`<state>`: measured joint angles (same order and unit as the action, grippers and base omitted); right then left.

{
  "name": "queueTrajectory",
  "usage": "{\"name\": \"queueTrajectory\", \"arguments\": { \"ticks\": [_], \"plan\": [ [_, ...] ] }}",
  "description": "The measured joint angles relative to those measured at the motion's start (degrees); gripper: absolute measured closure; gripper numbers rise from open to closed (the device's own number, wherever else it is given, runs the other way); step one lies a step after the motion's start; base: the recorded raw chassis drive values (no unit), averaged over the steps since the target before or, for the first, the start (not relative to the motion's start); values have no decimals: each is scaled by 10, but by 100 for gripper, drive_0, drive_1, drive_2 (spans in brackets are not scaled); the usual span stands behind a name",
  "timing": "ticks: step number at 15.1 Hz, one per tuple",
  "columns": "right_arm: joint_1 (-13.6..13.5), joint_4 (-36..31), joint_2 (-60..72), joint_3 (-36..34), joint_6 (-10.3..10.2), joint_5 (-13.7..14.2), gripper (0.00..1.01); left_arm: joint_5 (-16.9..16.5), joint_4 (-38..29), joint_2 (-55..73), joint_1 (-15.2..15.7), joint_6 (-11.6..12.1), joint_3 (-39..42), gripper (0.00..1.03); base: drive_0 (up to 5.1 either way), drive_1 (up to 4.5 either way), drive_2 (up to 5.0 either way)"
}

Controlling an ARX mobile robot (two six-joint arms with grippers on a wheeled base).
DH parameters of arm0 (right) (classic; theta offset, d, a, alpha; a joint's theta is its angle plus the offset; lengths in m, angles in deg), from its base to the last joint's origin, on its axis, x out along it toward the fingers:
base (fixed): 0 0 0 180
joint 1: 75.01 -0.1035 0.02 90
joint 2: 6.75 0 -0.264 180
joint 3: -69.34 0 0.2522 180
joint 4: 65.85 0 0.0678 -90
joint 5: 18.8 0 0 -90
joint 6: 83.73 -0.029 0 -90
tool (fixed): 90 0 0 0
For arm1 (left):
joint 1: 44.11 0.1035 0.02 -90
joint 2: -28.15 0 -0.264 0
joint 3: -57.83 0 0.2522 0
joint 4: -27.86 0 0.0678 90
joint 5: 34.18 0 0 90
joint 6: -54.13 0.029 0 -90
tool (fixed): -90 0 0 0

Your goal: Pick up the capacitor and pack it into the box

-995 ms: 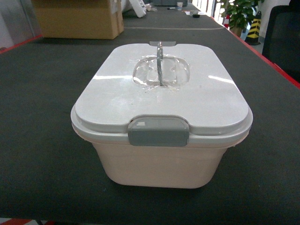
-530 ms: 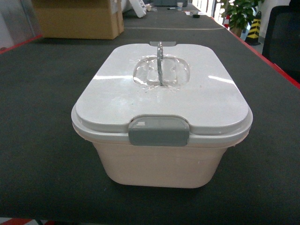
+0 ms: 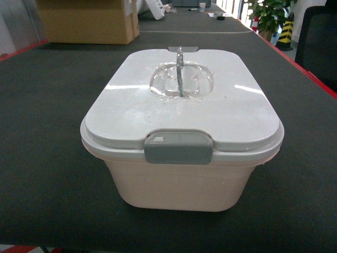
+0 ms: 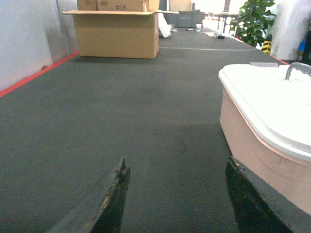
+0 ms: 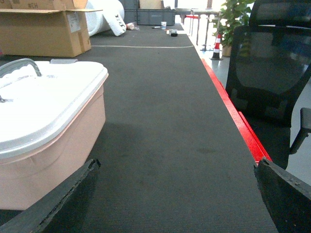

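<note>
1. Nothing has moved since the earlier head frames: we see the box [image 3: 181,158] in the same spot, lid [image 3: 181,103] down and grey latch [image 3: 178,147] closed at its near side.
2. At the far left of our left wrist view a pale wall meets the bench [image 4: 121,111] along a red edge strip [image 4: 34,76]; the bench surface is a dark grey, finely ribbed mat.
3. Further back on the left stands a brown cardboard box [image 4: 116,33] with its flaps open, well apart from the pink tub.
4. Our left gripper [image 4: 177,196] hangs low over the mat with its jaws about half open and nothing between them; the box wall lies just beside its right finger [image 4: 252,201].
5. In the middle, the box sits alone on the mat, its clear handle [image 3: 180,78] standing upright in a recess of the lid.
6. The capacitor shows in none of our views; we cannot tell where it is.
7. Our right gripper [image 5: 177,194] is spread wide and holds nothing, with the box at its left finger [image 5: 63,196].
8. On the right, the bench ends in a red border [image 5: 233,111]; beyond it stands a black mesh office chair [image 5: 272,82].
9. At the back right we see a green potted plant [image 5: 231,17] and a striped traffic cone [image 5: 216,48] on a light floor.
</note>
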<state>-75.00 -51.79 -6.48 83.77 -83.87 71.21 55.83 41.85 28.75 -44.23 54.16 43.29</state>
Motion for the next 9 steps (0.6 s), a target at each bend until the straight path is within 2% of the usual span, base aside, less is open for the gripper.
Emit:
{"name": "queueTrajectory", "arguments": {
  "ticks": [3,4,9],
  "plan": [
    [0,0,0,0,0,0,3,0,0,0,0,0,0,8,0,0,0],
    [0,0,0,0,0,0,3,0,0,0,0,0,0,3,0,0,0],
    [0,0,0,0,0,0,3,0,0,0,0,0,0,5,0,0,0]
  ]
}}
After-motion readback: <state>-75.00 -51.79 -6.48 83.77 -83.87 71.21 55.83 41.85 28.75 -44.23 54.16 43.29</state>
